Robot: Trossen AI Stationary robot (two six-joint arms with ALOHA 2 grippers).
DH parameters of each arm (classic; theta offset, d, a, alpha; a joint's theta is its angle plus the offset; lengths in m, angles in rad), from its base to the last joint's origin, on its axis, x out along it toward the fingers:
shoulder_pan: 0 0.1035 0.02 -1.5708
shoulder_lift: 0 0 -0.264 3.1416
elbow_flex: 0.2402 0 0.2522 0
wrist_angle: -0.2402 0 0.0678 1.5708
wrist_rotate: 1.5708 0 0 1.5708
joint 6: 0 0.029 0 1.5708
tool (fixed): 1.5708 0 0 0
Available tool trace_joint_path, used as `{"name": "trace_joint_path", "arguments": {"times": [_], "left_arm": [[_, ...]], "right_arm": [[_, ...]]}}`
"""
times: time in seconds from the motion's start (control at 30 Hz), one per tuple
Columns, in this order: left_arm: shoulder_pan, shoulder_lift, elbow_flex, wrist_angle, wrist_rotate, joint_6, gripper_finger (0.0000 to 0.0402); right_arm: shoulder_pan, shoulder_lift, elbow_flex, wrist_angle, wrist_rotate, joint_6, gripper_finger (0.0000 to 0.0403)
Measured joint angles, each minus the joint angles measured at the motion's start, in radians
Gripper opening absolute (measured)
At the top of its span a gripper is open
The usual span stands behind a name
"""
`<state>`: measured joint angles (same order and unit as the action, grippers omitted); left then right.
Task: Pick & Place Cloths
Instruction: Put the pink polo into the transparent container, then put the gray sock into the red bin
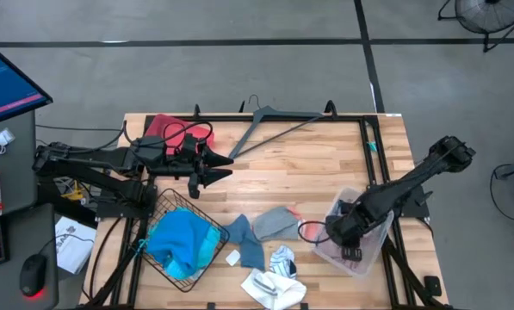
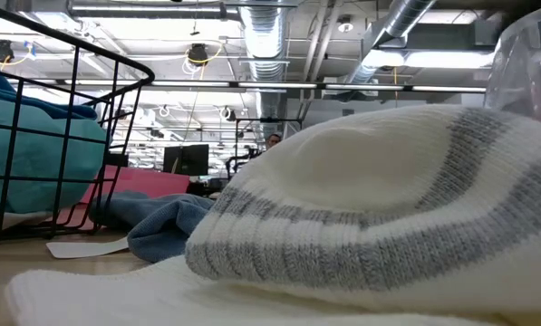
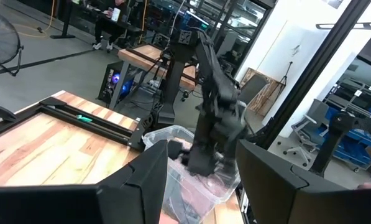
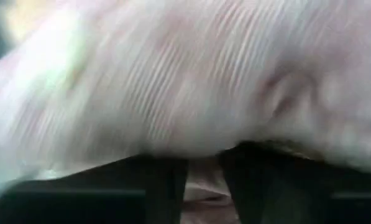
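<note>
My right gripper [image 1: 346,241] points steeply down into a clear plastic bin [image 1: 370,250] at the table's right. A pale pink ribbed cloth [image 4: 191,81] fills the right wrist view just beyond its fingers, which stand a little apart. My left gripper [image 1: 207,169] hangs level above the table's left half, open and empty. A turquoise cloth [image 1: 181,239] lies in a black wire basket [image 1: 157,207]. On the table lie a blue-grey cloth [image 1: 244,241], a grey sock with a coral tip [image 1: 277,222] and white cloths with grey stripes [image 1: 274,280]. My right gripper comes at the pink cloth from above, inside the bin. A strip of the cloth [image 4: 204,183] shows in the gap between its two fingers [image 4: 166,180]. Whether the fingers touch it, I cannot tell, since the picture is blurred.
A grey hanger [image 1: 274,120] and a red tray [image 1: 164,127] lie along the far edge. The wire basket stands at the near left, the clear bin [image 3: 173,140] at the near right. Bare wood [image 1: 308,164] shows in the table's middle.
</note>
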<state>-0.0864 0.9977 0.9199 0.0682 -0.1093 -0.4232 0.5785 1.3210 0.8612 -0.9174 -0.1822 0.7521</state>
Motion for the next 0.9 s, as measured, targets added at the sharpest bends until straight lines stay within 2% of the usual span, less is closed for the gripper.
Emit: {"name": "trace_joint_path", "arguments": {"times": [0.23,0.33,0.4,0.5,0.57,0.63,0.77,0.9], "left_arm": [[0.0,0.0,0.0,0.0,-0.001,0.0,0.0172],[0.0,0.0,0.0,0.0,-0.004,0.0,0.0172],[0.0,0.0,0.0,0.0,-0.004,0.0,0.0172],[0.0,0.0,0.0,0.0,0.014,0.0,0.0172],[0.0,0.0,0.0,0.0,0.042,0.0,0.0172],[0.0,0.0,0.0,0.0,0.079,0.0,0.0172],[0.0,0.0,0.0,0.001,0.154,-0.001,0.0172],[-0.001,-0.013,0.001,0.004,0.17,0.0,0.0172]], "right_arm": [[-0.006,-0.074,0.228,-0.152,0.008,0.009,0.0193],[-0.012,-0.077,0.321,-0.197,0.021,0.009,0.0218],[-0.025,-0.076,0.376,-0.183,0.068,0.005,0.0225],[-0.052,-0.057,0.437,-0.072,0.221,-0.067,0.0227],[-0.065,-0.027,0.449,0.011,0.315,-0.176,0.0224],[-0.086,0.023,0.453,0.076,0.357,-0.304,0.0223],[-0.141,0.152,0.451,0.078,0.352,-0.445,0.0232],[-0.208,0.293,0.451,0.134,0.281,-0.548,0.0264]]}}
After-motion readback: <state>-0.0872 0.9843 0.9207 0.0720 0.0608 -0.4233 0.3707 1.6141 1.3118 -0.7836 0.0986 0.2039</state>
